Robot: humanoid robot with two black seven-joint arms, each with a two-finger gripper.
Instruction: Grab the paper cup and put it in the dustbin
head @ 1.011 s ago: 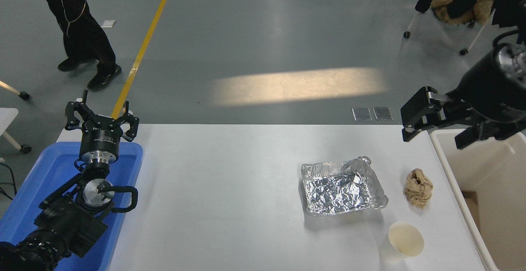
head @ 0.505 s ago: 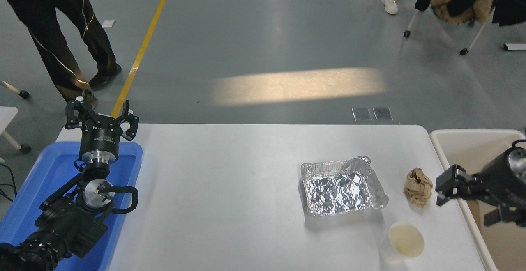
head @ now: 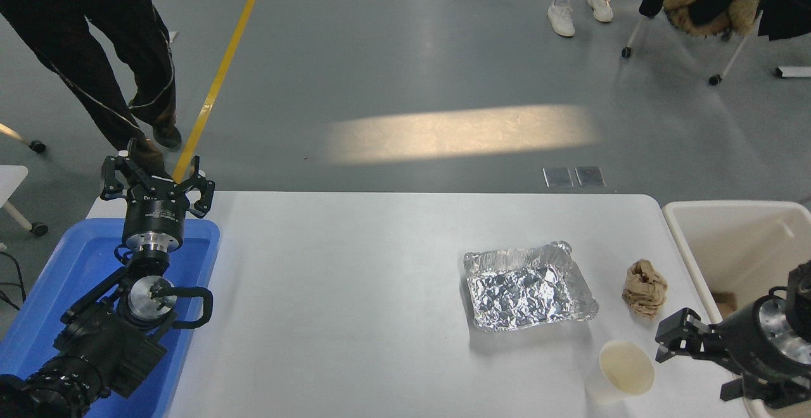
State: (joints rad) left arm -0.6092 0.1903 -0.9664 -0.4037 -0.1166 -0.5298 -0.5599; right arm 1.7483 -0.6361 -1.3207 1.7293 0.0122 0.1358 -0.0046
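Observation:
The white paper cup (head: 624, 370) stands upright near the table's front right edge, its cream inside empty. The cream-white dustbin (head: 687, 247) stands off the table's right edge, with a brown scrap lying inside. My right gripper (head: 694, 368) comes in from the lower right, open and empty, low over the table just right of the cup and apart from it. My left gripper (head: 156, 180) is parked open over the far end of the blue tray at the lower left.
A crumpled foil tray (head: 529, 286) lies behind and left of the cup. A brown paper ball (head: 645, 288) lies behind the cup, near the bin. The blue plastic tray (head: 70, 266) is at the table's left. People walk on the floor beyond.
My right gripper has come down from high over the bin's far corner towards me, to table height beside the cup. The left arm has not moved. The people behind have walked on.

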